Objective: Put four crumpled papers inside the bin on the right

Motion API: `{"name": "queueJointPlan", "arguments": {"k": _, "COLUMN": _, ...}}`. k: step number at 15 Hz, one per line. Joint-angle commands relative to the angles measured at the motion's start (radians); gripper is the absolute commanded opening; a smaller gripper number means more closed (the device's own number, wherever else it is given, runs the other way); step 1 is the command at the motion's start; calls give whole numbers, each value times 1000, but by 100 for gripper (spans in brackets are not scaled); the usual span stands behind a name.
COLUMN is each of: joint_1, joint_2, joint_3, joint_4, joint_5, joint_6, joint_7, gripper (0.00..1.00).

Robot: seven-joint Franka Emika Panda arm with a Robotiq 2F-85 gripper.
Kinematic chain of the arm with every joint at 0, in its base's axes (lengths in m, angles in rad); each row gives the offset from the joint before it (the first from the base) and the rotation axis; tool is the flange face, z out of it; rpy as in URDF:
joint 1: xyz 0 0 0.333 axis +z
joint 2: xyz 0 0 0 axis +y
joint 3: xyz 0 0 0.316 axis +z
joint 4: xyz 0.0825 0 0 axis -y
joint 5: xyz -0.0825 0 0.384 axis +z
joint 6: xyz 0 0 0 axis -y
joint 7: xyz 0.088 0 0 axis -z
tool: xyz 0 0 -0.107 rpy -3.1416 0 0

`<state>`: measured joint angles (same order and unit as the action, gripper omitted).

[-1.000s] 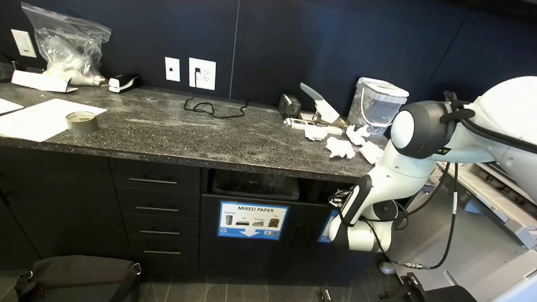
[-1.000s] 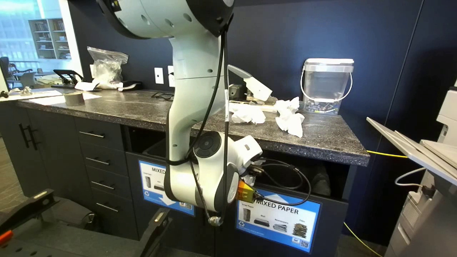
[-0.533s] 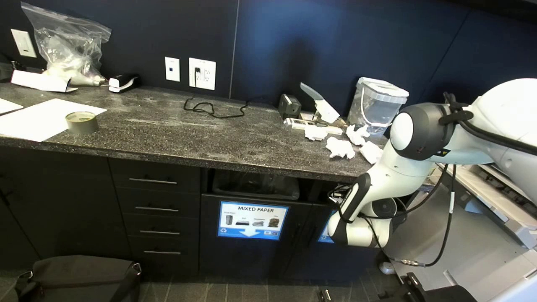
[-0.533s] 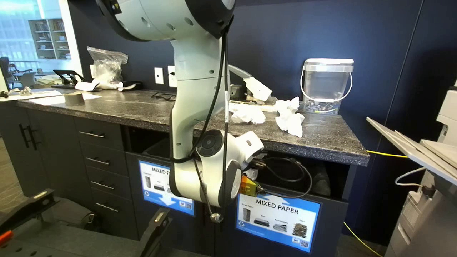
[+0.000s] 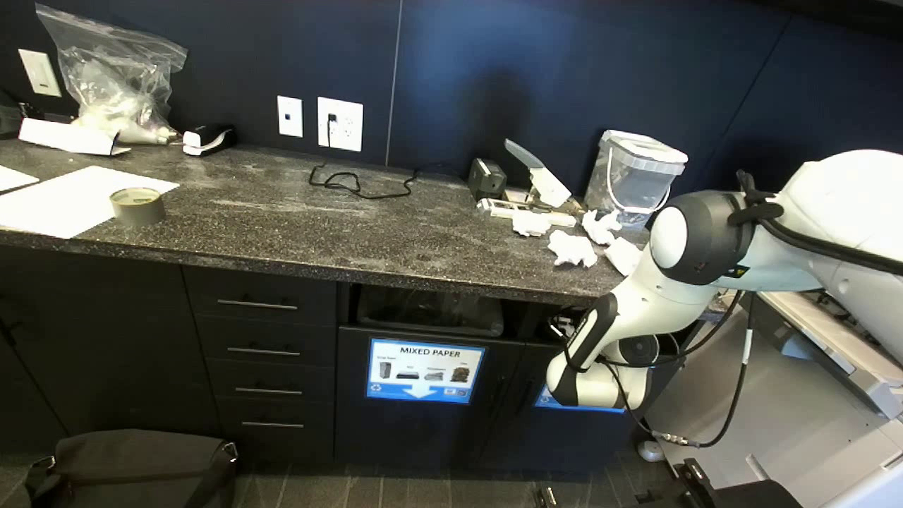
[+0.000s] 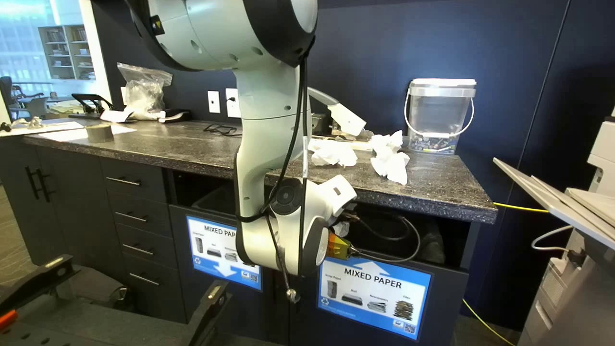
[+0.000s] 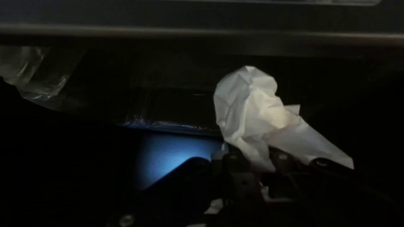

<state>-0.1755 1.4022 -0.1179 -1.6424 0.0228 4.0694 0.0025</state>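
Crumpled paper [image 7: 252, 110] — white, creased, one flap splayed

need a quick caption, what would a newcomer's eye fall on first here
The white arm dominates both exterior views, bent down before the counter. Next come the crumpled paper, bright in the gripper against the wrist view's dark, and the blue-and-white label on the right-hand bin.

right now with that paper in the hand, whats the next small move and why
I'd probably ease the hand slightly inward, into the bin on the right, before letting go. The wrist view shows the hand shut on a crumpled paper, with shiny film beyond, but no view shows whether the wad is fully inside.
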Motion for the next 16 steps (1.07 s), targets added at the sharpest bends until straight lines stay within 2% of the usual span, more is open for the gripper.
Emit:
{"name": "queueJointPlan", "arguments": {"k": 1, "joint_1": -18, "joint_2": 55, "joint_3": 14, "joint_4": 98, "joint_5": -20, "joint_6": -3, "joint_7": 15, "gripper": 41}}
{"name": "queueJointPlan", "arguments": {"k": 2, "joint_1": -17, "joint_2": 64, "joint_3": 11, "joint_4": 110, "joint_5": -23, "joint_6": -3, "joint_7": 12, "gripper": 43}}
{"name": "queueJointPlan", "arguments": {"k": 3, "joint_1": -17, "joint_2": 66, "joint_3": 12, "joint_4": 115, "joint_5": -30, "joint_6": -11, "joint_7": 13, "gripper": 48}}
{"name": "queueJointPlan", "arguments": {"k": 7, "joint_1": -16, "joint_2": 75, "joint_3": 10, "joint_4": 126, "joint_5": -42, "joint_6": -41, "joint_7": 9, "gripper": 80}}
{"name": "queueJointPlan", "arguments": {"k": 10, "joint_1": -12, "joint_2": 57, "joint_3": 1, "joint_4": 94, "joint_5": -50, "joint_6": -50, "joint_7": -1, "gripper": 100}}
{"name": "queueJointPlan", "arguments": {"k": 16, "joint_1": -1, "joint_2": -23, "joint_3": -20, "joint_4": -44, "joint_5": -51, "joint_6": -49, "joint_7": -19, "gripper": 100}}
